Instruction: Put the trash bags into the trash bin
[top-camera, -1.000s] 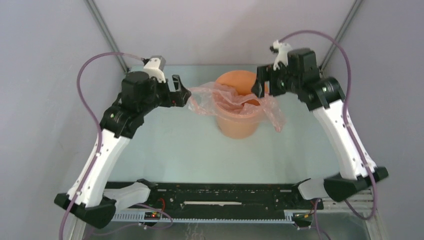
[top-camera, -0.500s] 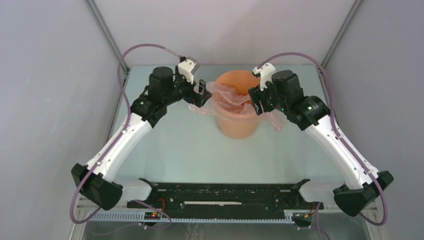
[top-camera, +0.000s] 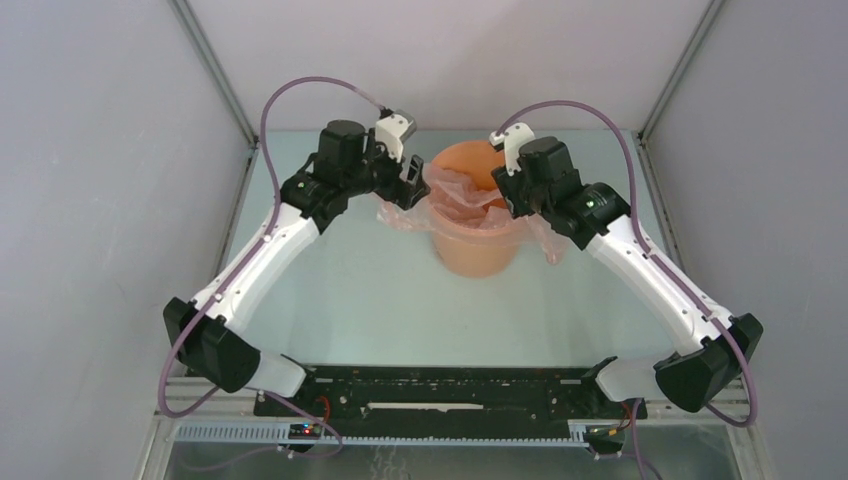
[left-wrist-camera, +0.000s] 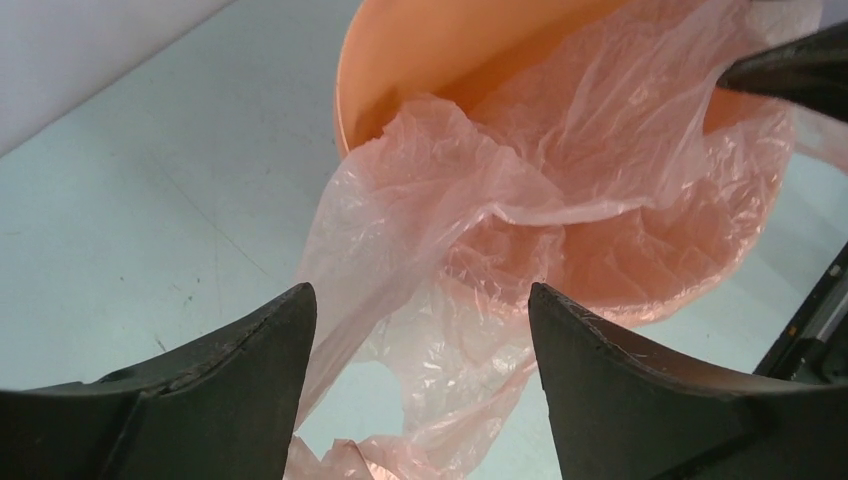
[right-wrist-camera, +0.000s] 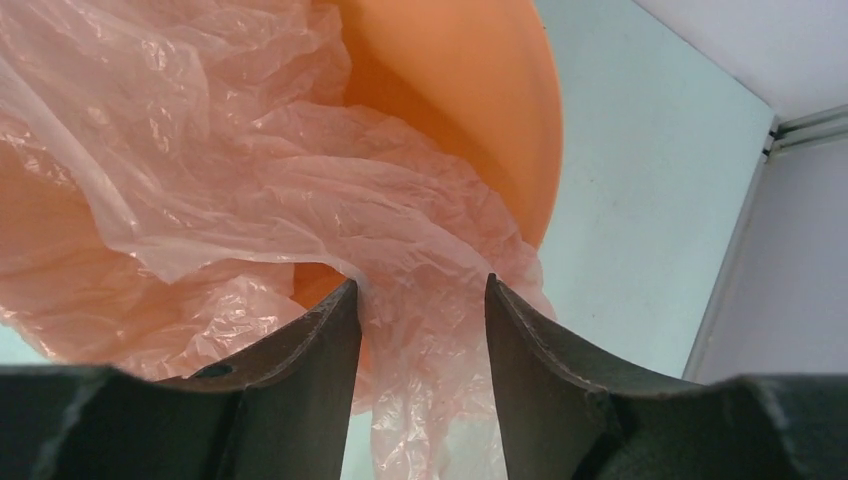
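Bag: the trash bag lies crumpled across the mouth of the trash bin; its middle sags inside; one flap hangs outside over the left rim, another over the right rim.
Bin: upright on the far middle of the table, between the two arms.
Left gripper: the left gripper has its jaws spread wide; the left flap lies between and below them; neither jaw presses it.
Right gripper: the right gripper has its jaws apart, with a narrower gap than the left; the right flap passes through this gap; no pinch is visible.
Key relation: the long axis of the bag runs left to right across the bin; each loose end lies outside the rim, at its own gripper; the opening lies inward from both.
Nearer arm: each is near its own flap; the right jaws sit closer around the film.
Next move, in my judgement: pinch a flap; carry it inward over the rim.
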